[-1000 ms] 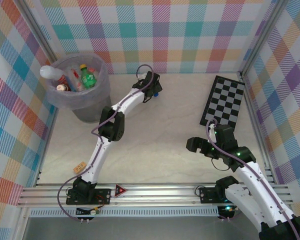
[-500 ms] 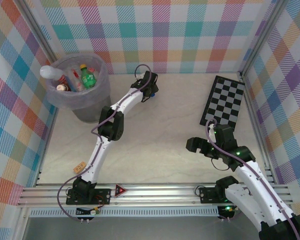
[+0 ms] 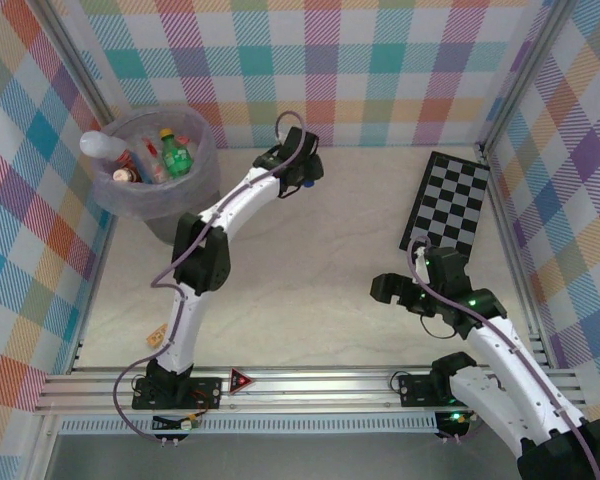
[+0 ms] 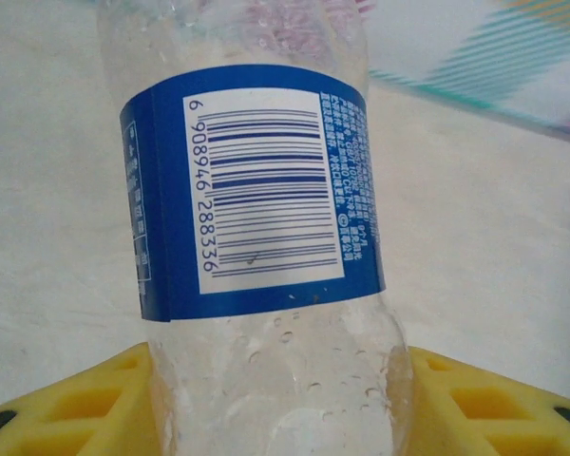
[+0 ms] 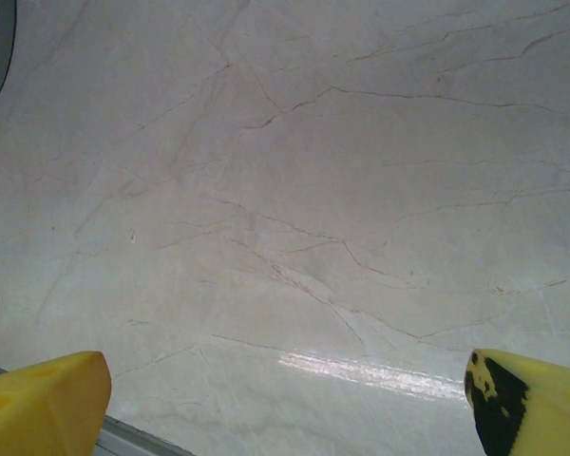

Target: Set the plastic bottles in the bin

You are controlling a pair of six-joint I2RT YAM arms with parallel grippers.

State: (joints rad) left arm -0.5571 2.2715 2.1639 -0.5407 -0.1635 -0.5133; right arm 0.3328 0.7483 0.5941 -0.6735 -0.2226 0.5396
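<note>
Bottle (image 4: 266, 237) sits pinched between my left fingers (image 4: 85, 404), ready for the carry to the bin (image 3: 180, 205); right fingers (image 5: 38, 399) hang spread, idle, above the tabletop (image 5: 313, 190).

Clear plastic bottle (image 4: 275, 380), glossy marbled tabletop (image 5: 313, 190)

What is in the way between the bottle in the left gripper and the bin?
Nothing that I can see. The left gripper holds the bottle, and bare table lies between it and the bin.
</note>
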